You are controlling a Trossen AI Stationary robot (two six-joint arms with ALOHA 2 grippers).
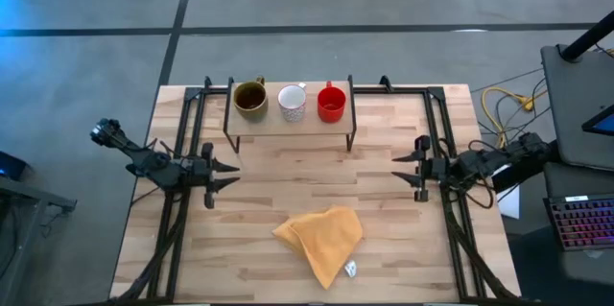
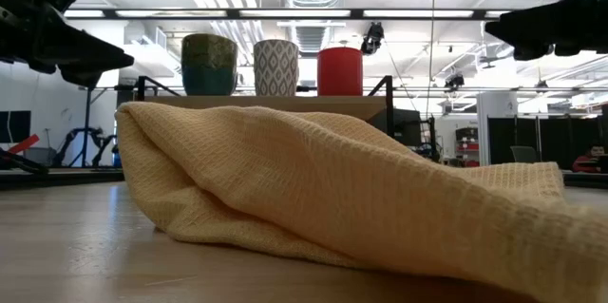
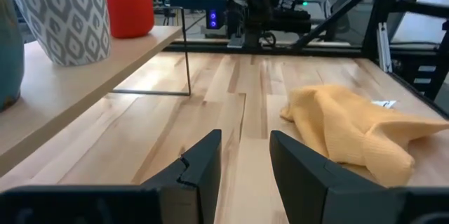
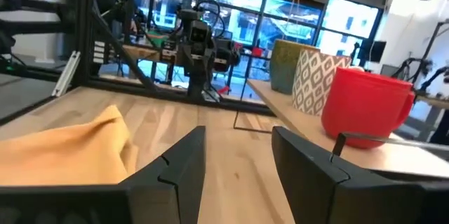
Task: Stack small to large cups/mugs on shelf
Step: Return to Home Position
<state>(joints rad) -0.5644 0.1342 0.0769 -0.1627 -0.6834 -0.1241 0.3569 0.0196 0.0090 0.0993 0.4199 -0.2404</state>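
Mostly, cloth [image 2: 332,189] hides shelf [image 2: 266,101] legs, low view.

A low light-wood shelf [image 1: 288,128] on thin black legs stands at the far middle of the bench [image 1: 288,186]. Three handled mugs stand upright on it in a row, close together but not touching. On the left is the olive-brown mug [image 1: 250,99], the largest, dark inside and teal toward its base. The white mug [image 1: 292,103], in the middle, has a grey diamond pattern. The bright red mug [image 1: 331,105] is on the right.
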